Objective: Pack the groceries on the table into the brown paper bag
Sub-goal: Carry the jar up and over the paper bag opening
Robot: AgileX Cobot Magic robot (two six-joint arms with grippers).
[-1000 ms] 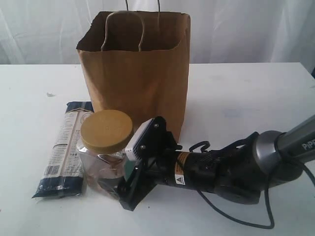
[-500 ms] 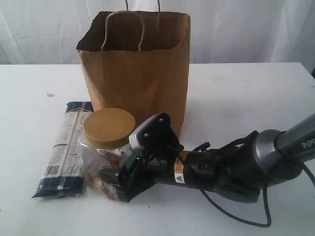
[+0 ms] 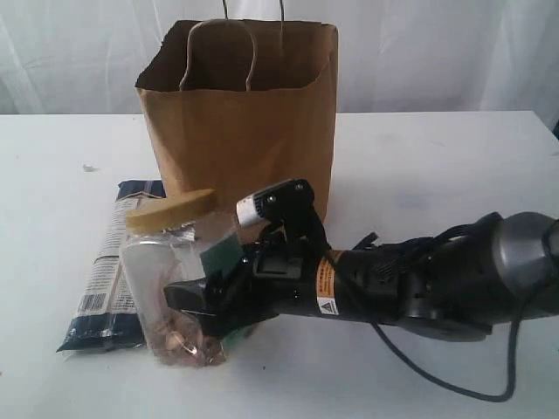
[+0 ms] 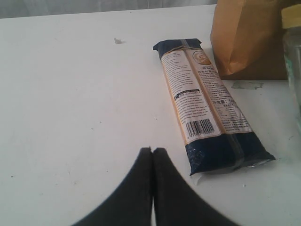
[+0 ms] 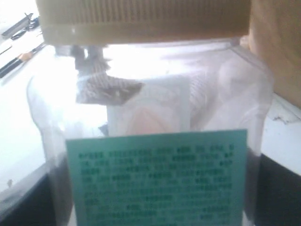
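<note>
Your right fingers (image 3: 190, 297) grip the clear yellow-lidded jar (image 3: 153, 271), just before the brown paper bag (image 3: 244, 140), beside the long navy-beige pasta packet (image 3: 109, 271) on the tabletop (image 3: 419, 157). Your left fingers (image 4: 138, 188) are pressed together.

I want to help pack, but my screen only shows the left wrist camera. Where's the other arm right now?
Observer: The right gripper is clamped on the clear yellow-lidded jar, close by the brown paper bag.
Operator: Is the jar standing straight?
Observer: No, it leans, and its yellow lid sits slanted.
Operator: Is the bag open on top?
Observer: Yes, its mouth is wide open, with the cord handles standing up.
</note>
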